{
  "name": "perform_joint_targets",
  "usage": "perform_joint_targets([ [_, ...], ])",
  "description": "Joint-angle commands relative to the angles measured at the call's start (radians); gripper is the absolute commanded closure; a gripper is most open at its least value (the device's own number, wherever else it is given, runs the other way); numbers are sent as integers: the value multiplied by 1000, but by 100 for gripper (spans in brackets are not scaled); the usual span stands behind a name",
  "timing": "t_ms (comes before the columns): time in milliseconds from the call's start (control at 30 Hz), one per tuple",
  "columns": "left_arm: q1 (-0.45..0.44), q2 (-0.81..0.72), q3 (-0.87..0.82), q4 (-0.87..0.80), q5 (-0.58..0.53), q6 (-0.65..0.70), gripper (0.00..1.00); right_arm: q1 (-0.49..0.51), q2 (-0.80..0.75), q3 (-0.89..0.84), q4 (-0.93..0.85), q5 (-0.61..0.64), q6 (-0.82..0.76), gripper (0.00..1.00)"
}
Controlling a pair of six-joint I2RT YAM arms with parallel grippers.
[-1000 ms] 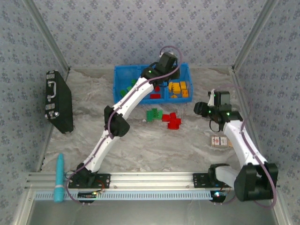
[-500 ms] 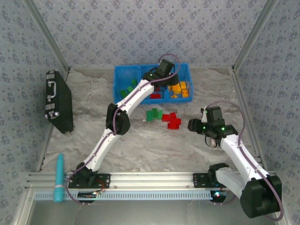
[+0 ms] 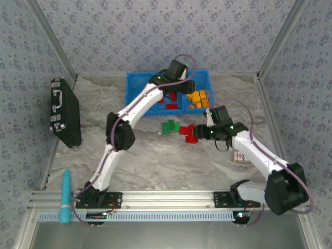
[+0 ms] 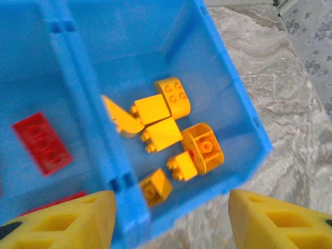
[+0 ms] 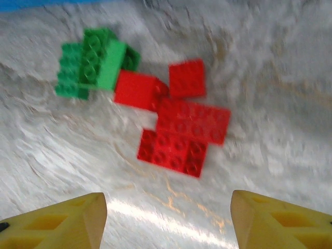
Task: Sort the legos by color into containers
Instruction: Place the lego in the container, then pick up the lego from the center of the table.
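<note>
Right fingers [image 5: 57, 218] poised by small red plastic lego bricks [image 5: 181, 137] — the nearer arm
Fingers apart, empty; reds lie on marbled grey surface [image 5: 270, 62] at 12 o'clock from them, small green plastic bricks [image 5: 93, 62] at 11. Biggest red's long axis runs approx 9–3, along the finger gap, so a wrist turn is prob. needed. Left fingers [image 4: 57, 218] apart, empty, over long blue plastic bin [image 4: 155, 31], by its orange bricks [image 4: 166, 124].

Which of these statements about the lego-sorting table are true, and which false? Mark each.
1. Orange-yellow legos lie in the blue bin's right-end compartment. True.
2. The right claw grips a red brick. False: it is open and empty, near the red legos.
3. Green legos lie beside red ones on the table. True.
4. The black case sits inside the bin. False: it is at the table's far left, outside the bin.
</note>
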Motion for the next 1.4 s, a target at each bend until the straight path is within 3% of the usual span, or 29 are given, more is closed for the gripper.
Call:
perform_joint_targets([
  [0, 56, -277, -211, 83, -24, 93, 40, -26, 81, 145, -60, -62, 17, 34],
  [133, 163, -560, -593, 192, -36, 87, 39, 4, 206, 289, -117, -63, 106, 36],
  [200, 216, -680, -730, 212, -39, 96, 38, 40, 259, 383, -178, -31, 52, 36],
  [333, 337, -888, -932, 184, -23, 161, 35, 134, 289, 471, -182, 58, -385, 31],
  [433, 427, -1006, -1013, 123, -7, 200, 34, 112, 333, 534, -279, -108, -747, 24],
  [533, 493, -1121, -1086, 76, 22, 255, 33, 116, 370, 561, -336, -82, -985, 20],
  [633, 501, -1272, -1206, 100, -39, 346, 29, 124, 399, 519, -281, -2, -1182, 14],
  [767, 501, -1462, -1392, 192, -35, 441, 22, 120, 452, 463, -178, 11, -1265, 11],
  [933, 502, -1602, -1523, 259, -92, 487, 14, 156, 521, 473, -194, 40, -1309, 11],
  [1200, 502, -1625, -1578, 301, -121, 494, 10, 173, 573, 418, -184, 75, -1364, 6],
  [1367, 502, -1607, -1579, 314, -125, 492, 10, 170, 586, 360, -85, 128, -1369, 7],
])
